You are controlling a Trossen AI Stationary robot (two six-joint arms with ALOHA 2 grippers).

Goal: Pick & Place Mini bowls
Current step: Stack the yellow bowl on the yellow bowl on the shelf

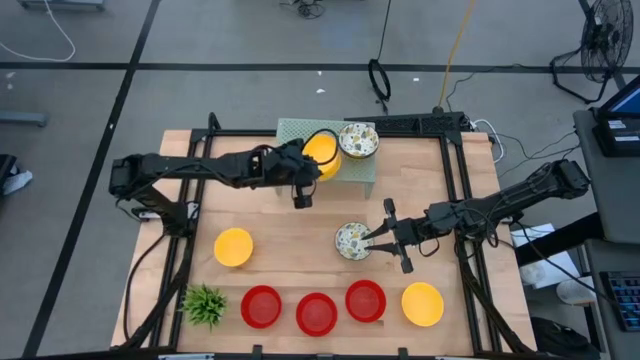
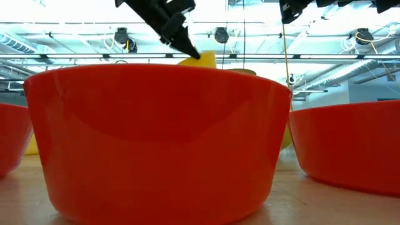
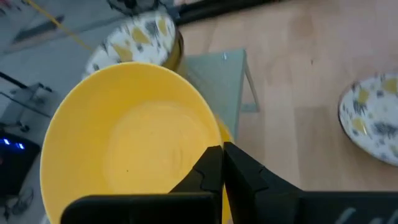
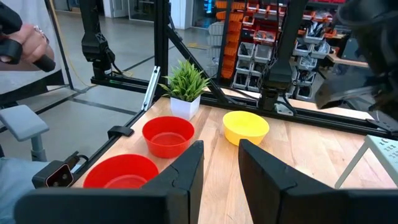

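Observation:
My left gripper (image 1: 303,186) is over the pale green mesh stand (image 1: 365,168) at the table's far edge, shut on a yellow mini bowl (image 1: 322,153). A speckled bowl (image 1: 357,139) sits on the stand beside it. My right gripper (image 1: 388,237) is open just right of a second speckled bowl (image 1: 351,241) that rests on the table's middle. Whether it touches that bowl, I cannot tell. Along the near edge stand three red bowls (image 1: 316,313) and a yellow bowl (image 1: 422,303). Another yellow bowl (image 1: 233,247) sits at the left. My left gripper pinches the yellow bowl's rim (image 3: 213,138) on the side nearest the arm, one finger (image 3: 208,168) inside the bowl and one (image 3: 249,177) outside. The fingers come slanting from the table's left. The bowl is over the stand, mouth upward; a yellow sliver (image 3: 225,132) shows beneath it.
A small green spiky plant (image 1: 204,304) stands at the near left corner. Black frame rails (image 1: 455,170) run along the table's sides. In the low view a red bowl (image 2: 156,137) fills the front. A person's hand (image 4: 22,43) shows beyond the table.

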